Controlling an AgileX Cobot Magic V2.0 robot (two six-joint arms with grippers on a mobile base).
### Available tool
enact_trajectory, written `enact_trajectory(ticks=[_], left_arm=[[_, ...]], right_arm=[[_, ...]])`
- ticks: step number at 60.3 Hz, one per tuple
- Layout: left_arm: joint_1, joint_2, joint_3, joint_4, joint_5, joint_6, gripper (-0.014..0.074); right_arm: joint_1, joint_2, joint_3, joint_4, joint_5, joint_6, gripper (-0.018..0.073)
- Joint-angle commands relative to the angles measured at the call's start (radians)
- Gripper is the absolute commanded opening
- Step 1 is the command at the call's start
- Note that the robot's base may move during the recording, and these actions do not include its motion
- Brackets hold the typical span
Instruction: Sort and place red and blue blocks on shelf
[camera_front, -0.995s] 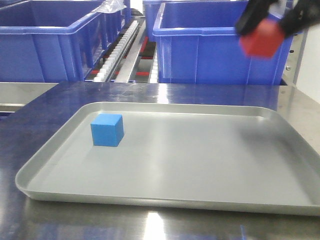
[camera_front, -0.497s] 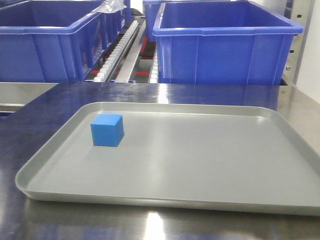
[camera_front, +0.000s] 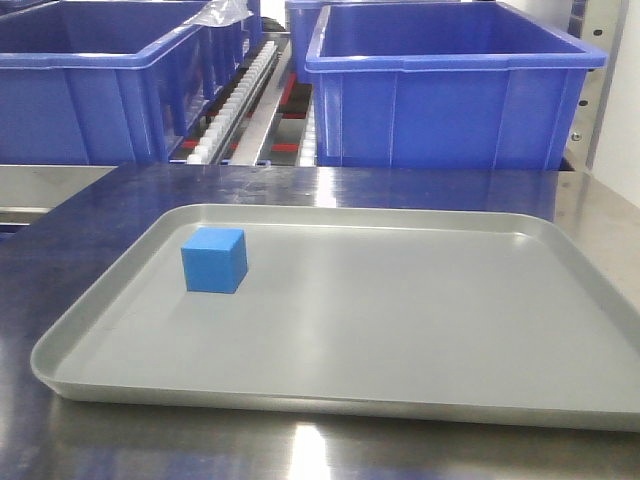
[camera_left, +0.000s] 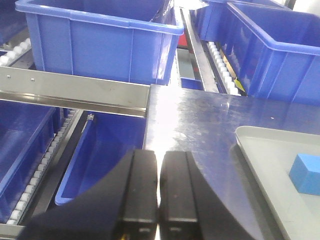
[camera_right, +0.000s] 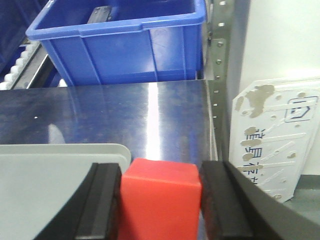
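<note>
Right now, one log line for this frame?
right claw: shut on red block | left claw: shut, empty | blue block: on tray

Front camera: low, close, faces across grey tray to shelf. Both wrist cameras: higher, angled down-forward toward shelf. All three share tray.

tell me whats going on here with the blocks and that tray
The right hand is shut on the red block, holding it just off a corner of the grey tray. The blue block sits alone on the tray, toward its left side. The left hand hovers shut and empty to the tray's left. Dark-blue bins stand on the shelf behind.
</note>
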Motion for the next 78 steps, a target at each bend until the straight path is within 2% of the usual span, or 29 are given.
enact_trajectory(ticks=[1, 78], left_arm=[[-0.001, -0.015, 0.021, 0.002, -0.084, -0.002, 0.0123], [-0.001, -0.015, 0.021, 0.002, -0.084, -0.002, 0.0123]], right_arm=[[-0.019, -0.044, 0.006, -0.012, -0.095, -0.001, 0.0051], [-0.021, -0.078, 0.042, -0.012, -0.102, -0.001, 0.0051]])
